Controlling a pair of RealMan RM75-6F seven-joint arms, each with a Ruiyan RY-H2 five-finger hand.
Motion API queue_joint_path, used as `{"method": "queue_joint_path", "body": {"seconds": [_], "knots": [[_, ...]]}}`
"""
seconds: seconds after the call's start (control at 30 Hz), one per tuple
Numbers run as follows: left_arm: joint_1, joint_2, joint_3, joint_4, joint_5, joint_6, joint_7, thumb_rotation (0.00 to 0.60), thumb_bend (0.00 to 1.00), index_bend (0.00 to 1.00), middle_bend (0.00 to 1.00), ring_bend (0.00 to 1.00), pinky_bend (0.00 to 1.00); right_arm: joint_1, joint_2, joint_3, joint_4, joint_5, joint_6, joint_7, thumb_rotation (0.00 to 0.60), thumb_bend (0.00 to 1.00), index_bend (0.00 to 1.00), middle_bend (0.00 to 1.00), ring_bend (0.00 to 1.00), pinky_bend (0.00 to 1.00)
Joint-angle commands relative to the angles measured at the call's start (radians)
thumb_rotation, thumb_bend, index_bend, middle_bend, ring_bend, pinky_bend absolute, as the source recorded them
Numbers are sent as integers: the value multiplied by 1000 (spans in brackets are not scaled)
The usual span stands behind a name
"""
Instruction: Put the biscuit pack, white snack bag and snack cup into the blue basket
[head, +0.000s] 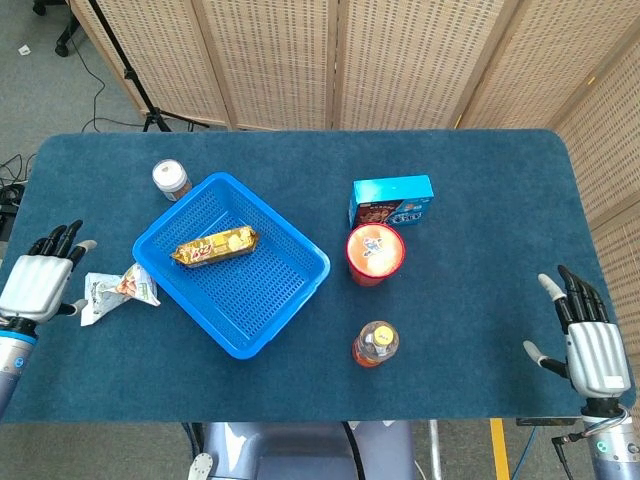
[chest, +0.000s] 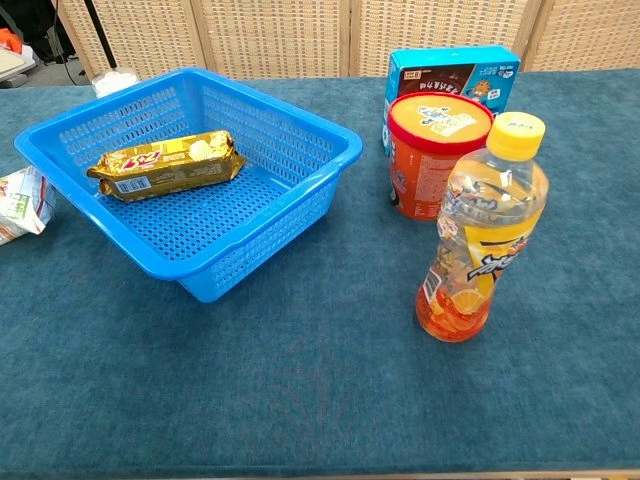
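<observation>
The gold biscuit pack (head: 214, 247) (chest: 165, 164) lies inside the blue basket (head: 285, 290) (chest: 300, 190). A white snack bag (head: 115, 293) (chest: 20, 203) lies on the table just left of the basket. The red snack cup (head: 375, 254) (chest: 436, 150) stands upright right of the basket. My left hand (head: 38, 286) hovers at the table's left edge, left of the bag, fingers apart and holding nothing. My right hand (head: 590, 345) is at the front right corner, fingers spread and empty. Neither hand shows in the chest view.
A blue biscuit box (head: 392, 200) (chest: 455, 75) stands behind the cup. An orange drink bottle (head: 375, 344) (chest: 480, 230) stands in front of the cup. A small jar (head: 172, 180) sits behind the basket's left corner. Wicker screens line the back.
</observation>
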Motion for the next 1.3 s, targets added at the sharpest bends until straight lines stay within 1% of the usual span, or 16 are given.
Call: {"method": "queue_joint_path", "body": {"seconds": [0.03, 0.17, 0.3, 0.43, 0.67, 0.83, 1.1, 1.2, 1.3], "knots": [[14, -7, 11, 51, -12, -15, -47, 600, 87, 215, 0, 0, 187, 0, 1, -1, -1, -2, 0, 2, 600, 182, 105, 0, 0, 81], [16, -44, 15, 128, -28, -31, -70, 600, 87, 215, 0, 0, 187, 1, 1, -3, -2, -3, -5, 0, 600, 181, 105, 0, 0, 81], [6, -75, 15, 171, -44, -71, -104, 600, 93, 215, 0, 0, 187, 3, -3, -6, -3, -11, -5, -2, 600, 181, 105, 0, 0, 81], [-2, -114, 26, 223, -37, -98, -118, 600, 99, 215, 0, 0, 187, 5, -3, -5, -3, -8, -9, 1, 600, 181, 105, 0, 0, 81], [-3, -201, 37, 309, -13, -95, -133, 600, 102, 215, 0, 0, 187, 5, -5, -9, -1, -10, -13, 3, 600, 182, 105, 0, 0, 81], [-4, -252, 45, 351, 6, -90, -137, 600, 110, 218, 0, 0, 187, 6, -4, -9, -3, -12, -13, 4, 600, 181, 105, 0, 0, 81], [-6, -365, 46, 474, 41, -70, -173, 600, 124, 300, 4, 39, 187, 6, -1, -11, -4, -13, -16, 13, 600, 182, 105, 0, 0, 81], [-8, -403, 41, 520, 50, -65, -198, 600, 137, 335, 23, 56, 187, 6, 1, -11, -3, -13, -15, 19, 600, 181, 105, 0, 0, 81], [-12, -436, 36, 564, 60, -54, -210, 600, 161, 376, 58, 102, 187, 7, 1, -12, -3, -15, -16, 21, 600, 180, 105, 0, 0, 81]]}}
